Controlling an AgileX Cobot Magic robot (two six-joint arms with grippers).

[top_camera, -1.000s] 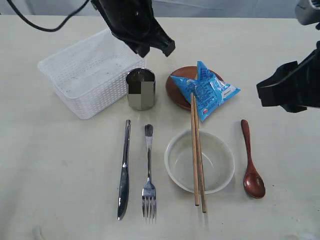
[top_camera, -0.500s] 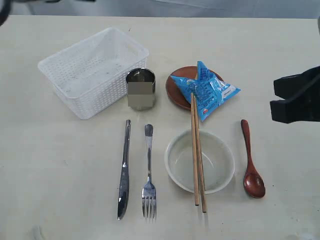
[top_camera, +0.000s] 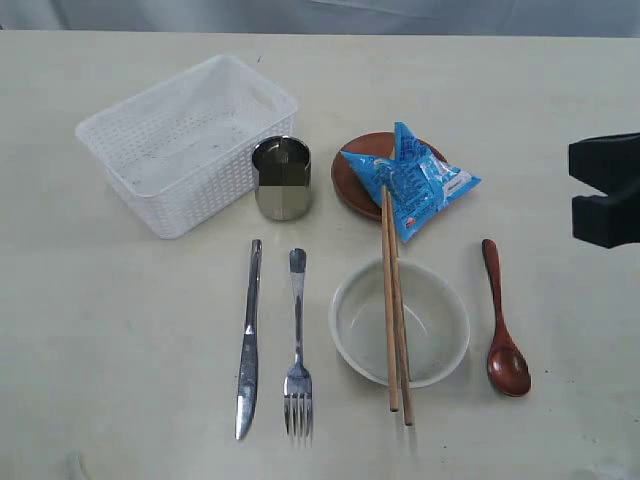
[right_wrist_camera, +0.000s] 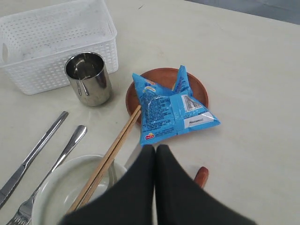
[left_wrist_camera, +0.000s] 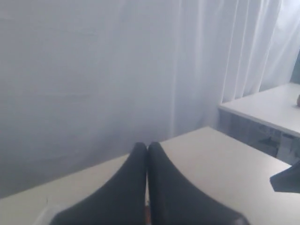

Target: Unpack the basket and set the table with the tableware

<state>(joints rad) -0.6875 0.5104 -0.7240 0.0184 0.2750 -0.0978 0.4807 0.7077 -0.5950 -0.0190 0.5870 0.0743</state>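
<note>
The white basket [top_camera: 185, 140] stands empty at the back left of the table [top_camera: 120, 330]. In front of it lie the knife [top_camera: 247, 340], the fork [top_camera: 296, 345], the off-white bowl [top_camera: 360, 330] with two chopsticks [top_camera: 394, 310] across it, and the wooden spoon [top_camera: 503, 325]. The steel cup [top_camera: 281, 178] stands beside the basket. The brown plate [top_camera: 350, 185] carries the blue snack packet [top_camera: 410, 185]. My right gripper [right_wrist_camera: 155, 149] is shut and empty, raised above the bare table to the right of the spoon. My left gripper [left_wrist_camera: 147, 145] is shut and empty, facing a white curtain.
The right arm's black body [top_camera: 605, 190] juts in at the right edge of the exterior view. The left arm is out of that view. The left wrist view shows the table's far edge and a second pale table [left_wrist_camera: 267, 105] beyond it.
The left arm, above the basket and cup a second ago, has left the exterior view. The right arm has drawn back toward the right edge.
</note>
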